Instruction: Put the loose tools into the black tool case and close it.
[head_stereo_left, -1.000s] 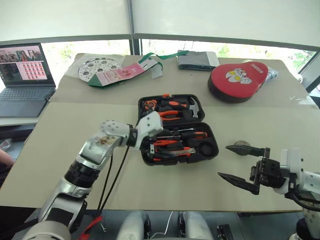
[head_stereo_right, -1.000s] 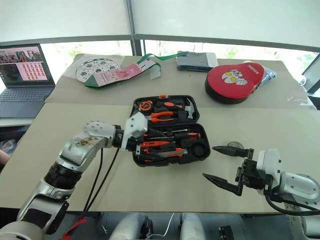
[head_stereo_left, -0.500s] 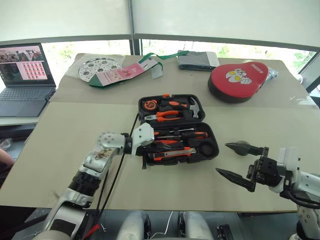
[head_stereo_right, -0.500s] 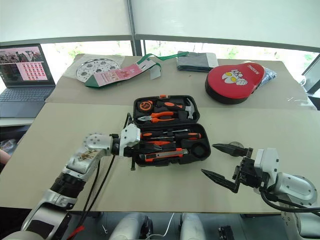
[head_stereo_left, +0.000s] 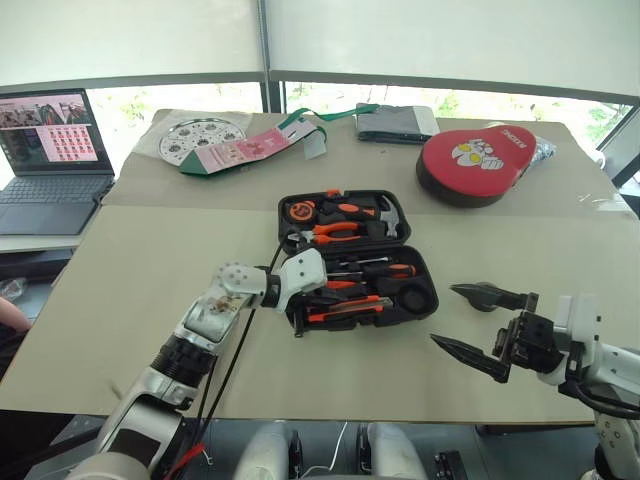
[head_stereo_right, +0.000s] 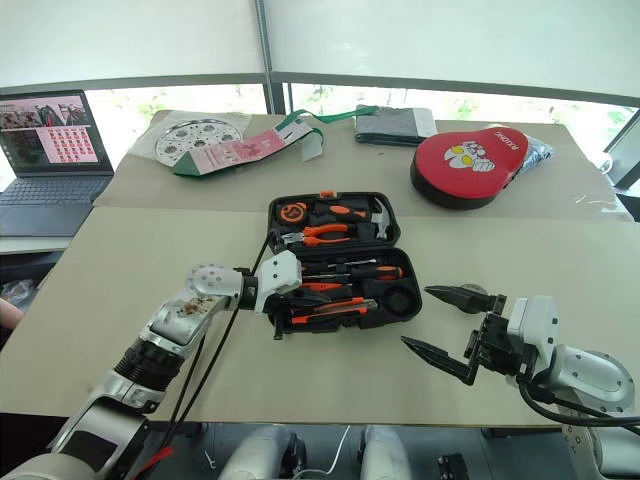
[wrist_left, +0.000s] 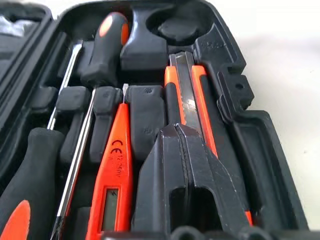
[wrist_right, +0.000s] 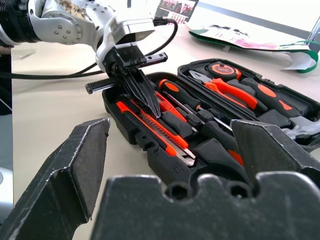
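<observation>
The black tool case (head_stereo_left: 282, 215) lies open at the table's middle. In its near half sit the orange-black utility knife (wrist_left: 187, 95), the slim orange tester screwdriver (wrist_left: 116, 170) and two screwdrivers with black-orange handles (wrist_left: 102, 50) (wrist_left: 25, 200). My left gripper (wrist_left: 179, 127) is shut with nothing in it, its tip low over the knife at the case's near left end (head_stereo_left: 298, 298). My right gripper (head_stereo_left: 446, 317) stands open to the right of the case, near the table's front edge. A small round grey thing, possibly the tape roll (head_stereo_right: 463, 290), peeks from behind its far finger.
Orange-handled pliers (head_stereo_left: 335, 232), a hammer (head_stereo_left: 385, 212) and a round tape measure (head_stereo_left: 300, 211) fill the case's far half. A red pad (head_stereo_left: 478, 160), a dark pouch (head_stereo_left: 395, 122), a round patterned plate (head_stereo_left: 200, 135) and papers lie at the back. A laptop (head_stereo_left: 50, 160) stands far left.
My left gripper has shifted slightly over the case's near left end. The right gripper has stayed open in place.
</observation>
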